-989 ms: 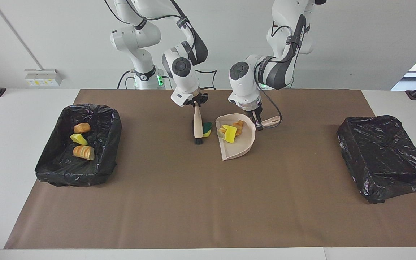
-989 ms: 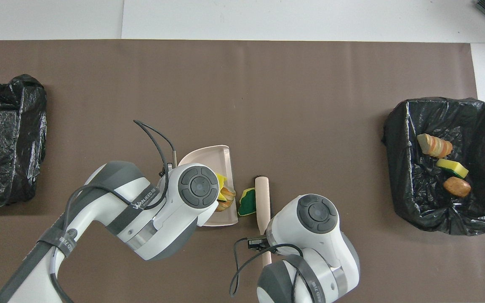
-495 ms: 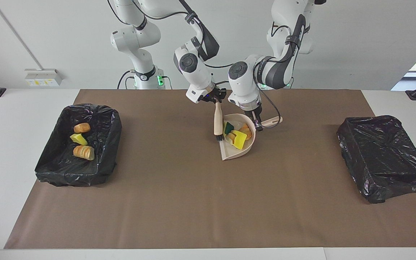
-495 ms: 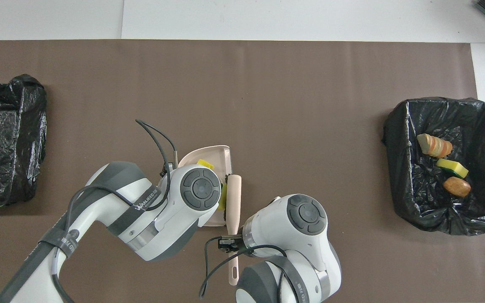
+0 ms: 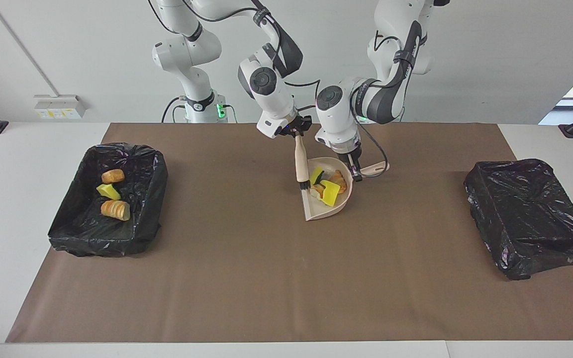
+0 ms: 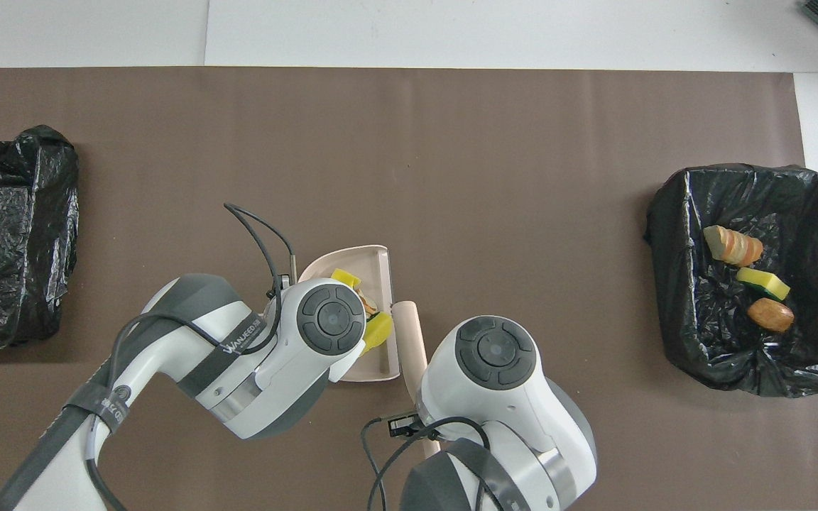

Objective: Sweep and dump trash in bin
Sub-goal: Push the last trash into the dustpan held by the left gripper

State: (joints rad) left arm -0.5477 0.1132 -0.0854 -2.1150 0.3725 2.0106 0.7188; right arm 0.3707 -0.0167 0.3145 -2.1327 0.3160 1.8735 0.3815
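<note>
With my right hand (image 5: 296,133) clenched on the brush (image 5: 300,164) at frame centre and my left hand (image 5: 354,170) gripping the dustpan (image 5: 327,208) handle, the trash (image 5: 330,190) sits swept into the pan, so next I judge a level carry to the bin (image 5: 80,232) at the frame's left.

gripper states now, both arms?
Left gripper: shut on the beige plastic dustpan's handle.
Right gripper: shut on the beige-handled black-bristled brush.
</note>
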